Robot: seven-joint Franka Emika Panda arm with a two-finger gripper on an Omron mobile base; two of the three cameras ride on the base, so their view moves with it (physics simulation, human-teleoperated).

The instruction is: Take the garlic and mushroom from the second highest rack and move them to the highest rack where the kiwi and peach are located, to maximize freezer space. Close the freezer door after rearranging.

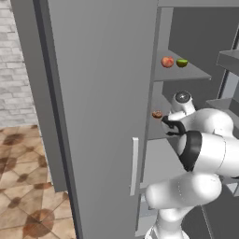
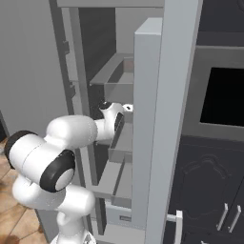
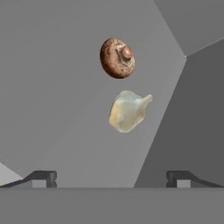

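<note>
Spread wide and holding nothing, the gripper (image 3: pixel 111 178) sits at the bottom of the hand view. Beyond it, at frame centre, lies the garlic (image 3: pixel 127 111), then the mushroom (image 3: pixel 117 57) just above, both on the second rack. Peach (image 1: pixel 167 62) and kiwi (image 1: pixel 182 63) wait upper right. Nothing moved yet; door open.

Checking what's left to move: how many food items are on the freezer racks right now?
4. Peach and kiwi on the highest rack; mushroom and garlic on the second highest, ahead of the open claw. The door may hide more.
</note>
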